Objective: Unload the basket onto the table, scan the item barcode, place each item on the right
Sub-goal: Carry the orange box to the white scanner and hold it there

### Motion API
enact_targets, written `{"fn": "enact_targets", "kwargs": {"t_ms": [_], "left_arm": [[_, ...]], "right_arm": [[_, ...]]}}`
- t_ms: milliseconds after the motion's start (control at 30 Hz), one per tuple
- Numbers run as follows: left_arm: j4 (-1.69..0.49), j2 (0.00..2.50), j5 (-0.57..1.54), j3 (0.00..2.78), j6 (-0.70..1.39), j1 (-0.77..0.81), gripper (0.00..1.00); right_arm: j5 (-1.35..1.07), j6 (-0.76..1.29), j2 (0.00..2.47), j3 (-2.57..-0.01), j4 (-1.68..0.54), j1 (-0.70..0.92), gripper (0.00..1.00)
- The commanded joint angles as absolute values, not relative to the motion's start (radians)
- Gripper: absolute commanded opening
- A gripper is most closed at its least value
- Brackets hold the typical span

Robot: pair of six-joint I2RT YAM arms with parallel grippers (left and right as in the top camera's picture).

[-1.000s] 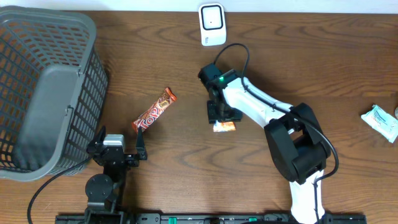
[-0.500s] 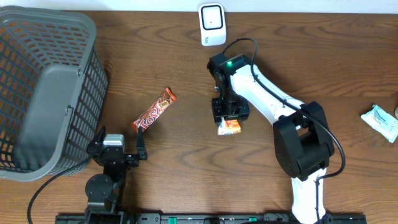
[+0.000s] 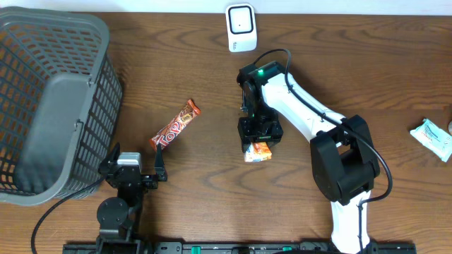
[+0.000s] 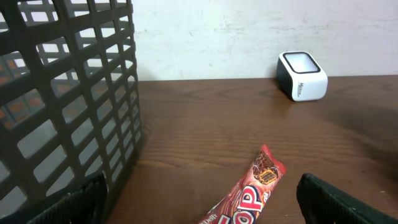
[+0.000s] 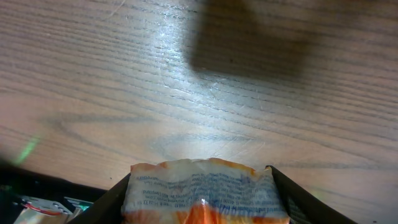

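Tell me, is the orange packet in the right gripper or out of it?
In it: the right wrist view shows the packet between both fingers, touching them.

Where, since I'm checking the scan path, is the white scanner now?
In the overhead view the white scanner stands top centre, beyond the right gripper, which grips the orange packet.

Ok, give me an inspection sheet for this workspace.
Surface: wooden table, brown, no spills seen.
Job's things: orange packet in the right gripper; white scanner at the far edge.
Clutter: red candy bar, grey basket, white-blue packet at the right edge.
Grippers: left gripper open, empty; right gripper shut on the orange packet.
Cables: black cable by the left arm base; second cable looping over the right arm.
Surroundings: white wall behind.
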State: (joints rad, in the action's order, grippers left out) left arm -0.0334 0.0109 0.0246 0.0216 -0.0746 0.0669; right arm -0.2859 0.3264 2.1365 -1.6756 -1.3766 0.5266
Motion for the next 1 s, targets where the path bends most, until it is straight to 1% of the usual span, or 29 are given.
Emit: {"fn": "enact_targets", "kwargs": {"t_ms": [0,267,400,567,767,867,967], "left_arm": [[-0.071,0.004,0.015,0.004,-0.065,0.063,0.98],[-0.071,0.004,0.015,0.004,-0.066,0.063,0.98],[-0.071,0.004,0.015,0.004,-0.066,0.063,0.98],[-0.071,0.004,0.015,0.004,-0.065,0.063,0.98],[-0.071,0.004,0.015,0.004,-0.066,0.063,0.98],[-0.071,0.004,0.015,0.004,-0.065,0.063,0.98],[-0.071,0.004,0.015,0.004,-0.066,0.063,0.98]], "right_arm": [[-0.305,0.305,2.133,-1.694,-1.378,0.514,0.57],[-0.304,0.305,2.133,-1.694,-1.353,0.513,0.56],[-0.289,0.305,2.133,-1.694,-1.277,0.512,0.56],[-0.265,0.305,2.133,-1.718,-1.088,0.492,0.55],[-0.196,0.305,2.133,-1.839,-0.978,0.444,0.54],[-0.095,0.305,2.133,-1.898,-0.861,0.419,0.54],[-0.068,0.246,2.134,-1.902,-0.622,0.406,0.55]]}}
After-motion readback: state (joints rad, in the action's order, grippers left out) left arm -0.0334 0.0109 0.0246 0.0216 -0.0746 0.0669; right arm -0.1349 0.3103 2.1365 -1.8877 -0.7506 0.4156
